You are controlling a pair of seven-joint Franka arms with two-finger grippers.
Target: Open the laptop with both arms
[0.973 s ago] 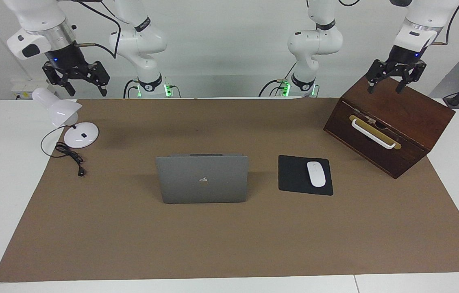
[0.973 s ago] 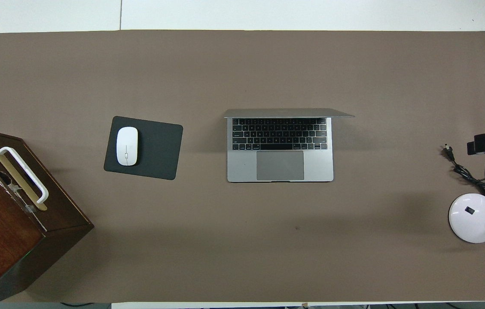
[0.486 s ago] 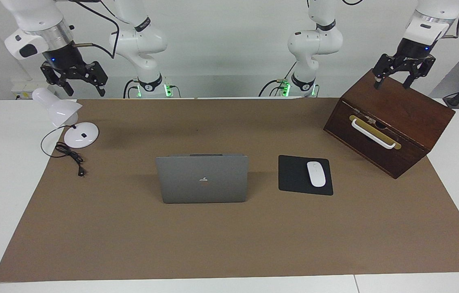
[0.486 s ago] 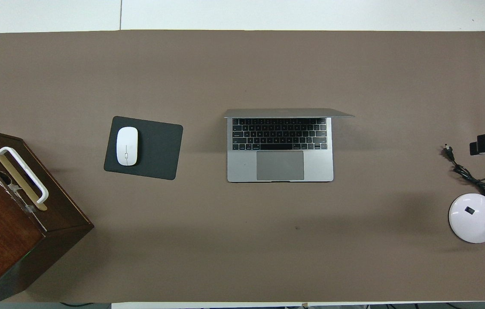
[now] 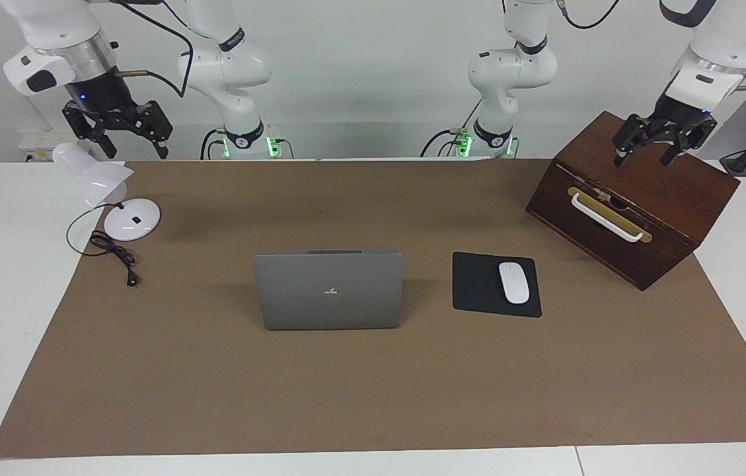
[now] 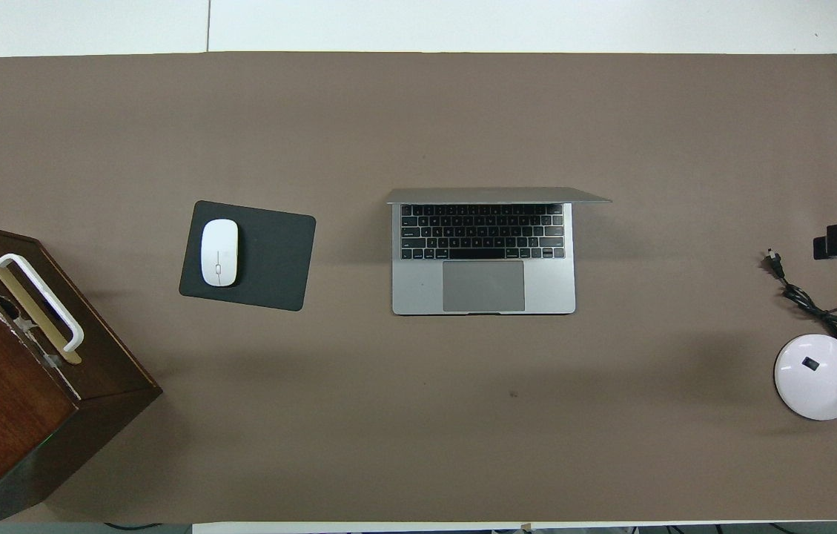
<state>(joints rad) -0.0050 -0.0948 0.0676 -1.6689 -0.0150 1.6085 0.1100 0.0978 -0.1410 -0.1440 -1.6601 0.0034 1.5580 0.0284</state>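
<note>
Laptop (image 5: 329,291) open mid-worktop (image 5: 359,390), lid upright, silver-grey; beside black mouse pad (image 5: 495,284) with mouse (image 5: 514,282). Right gripper (image 5: 123,129) raised over lamp (image 5: 98,178), fingers spread. Left gripper (image 5: 660,140) over wooden box (image 5: 663,198), fingers spread, empty.

The laptop (image 6: 483,252) stands open mid-surface, lid upright, keyboard facing the robots. A mouse (image 6: 219,252) lies on a pad (image 6: 270,256) toward the left arm's end. A wooden box (image 6: 10,371) and a lamp (image 6: 818,374) occupy the two ends.
</note>
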